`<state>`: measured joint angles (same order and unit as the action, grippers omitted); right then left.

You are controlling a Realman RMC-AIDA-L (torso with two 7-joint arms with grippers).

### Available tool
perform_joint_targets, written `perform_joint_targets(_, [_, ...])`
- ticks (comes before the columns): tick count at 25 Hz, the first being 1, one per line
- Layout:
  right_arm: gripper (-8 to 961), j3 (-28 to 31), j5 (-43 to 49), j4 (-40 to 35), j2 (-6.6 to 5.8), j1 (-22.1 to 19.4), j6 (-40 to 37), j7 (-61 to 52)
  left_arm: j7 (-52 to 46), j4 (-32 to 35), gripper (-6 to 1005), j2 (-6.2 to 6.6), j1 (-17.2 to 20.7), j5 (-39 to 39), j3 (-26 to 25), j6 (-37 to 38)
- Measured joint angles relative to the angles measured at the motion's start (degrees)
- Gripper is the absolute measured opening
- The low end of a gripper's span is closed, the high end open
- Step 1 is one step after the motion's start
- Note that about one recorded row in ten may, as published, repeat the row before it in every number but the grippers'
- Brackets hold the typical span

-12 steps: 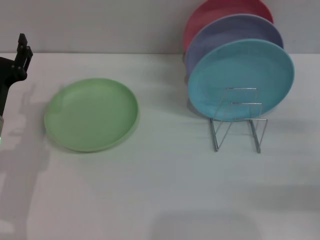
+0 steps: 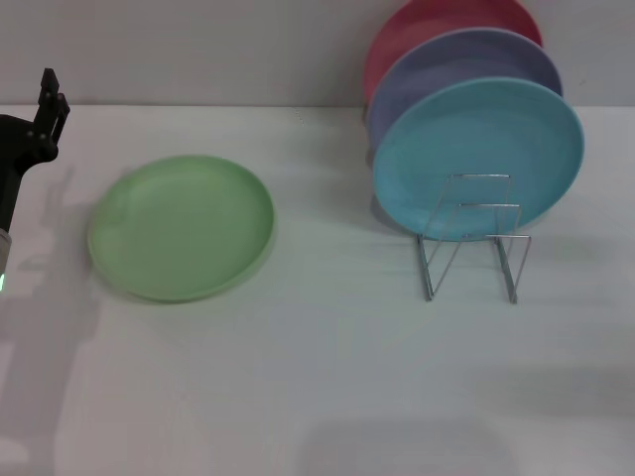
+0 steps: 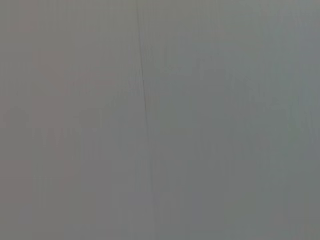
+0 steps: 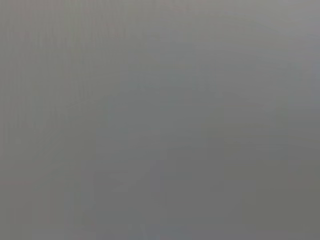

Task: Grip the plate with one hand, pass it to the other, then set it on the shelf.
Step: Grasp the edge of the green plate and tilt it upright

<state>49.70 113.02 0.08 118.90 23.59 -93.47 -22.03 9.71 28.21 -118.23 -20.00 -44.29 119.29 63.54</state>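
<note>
The round, shallow, matte light green plate (image 2: 182, 227), flat on the white worktop (image 2: 317, 377), looks light, stiff and slick, so its near-left rim suits the left gripper (image 2: 48, 99), whose opening I cannot tell.

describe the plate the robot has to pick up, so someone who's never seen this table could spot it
On the white table, look to the robot's left, away from the wire rack on the right. The green plate lies flat there, alone. The blue, lavender and red plates stand on edge in the rack; only this one is green and flat.
</note>
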Motion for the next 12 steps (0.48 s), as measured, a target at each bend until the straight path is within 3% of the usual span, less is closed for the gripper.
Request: perform_joint_targets(12, [683,0.05,0.00,-0.29,0.00,-0.16,0.08,-0.01,-0.33,0.05,754,-0.15,0.31,0.00,0.28,0.41])
